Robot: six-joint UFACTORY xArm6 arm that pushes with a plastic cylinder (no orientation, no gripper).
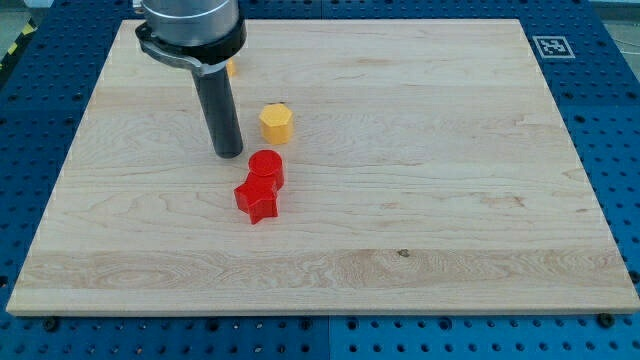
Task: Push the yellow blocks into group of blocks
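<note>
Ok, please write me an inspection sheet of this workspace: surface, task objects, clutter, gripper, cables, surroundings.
Surface: pale wooden board, flat, with a small dark knot low on the board.
Job's things: yellow hexagonal block alone above the red pair; second yellow block mostly hidden behind the rod; red cylinder touching red star block.
Clutter: nothing seen.
Grippers: none; my tip rests left of the red cylinder, below-left of the yellow hexagon, touching neither.
Cables: nothing seen.
Surroundings: blue perforated table; printed marker tag at the view's top right.
</note>
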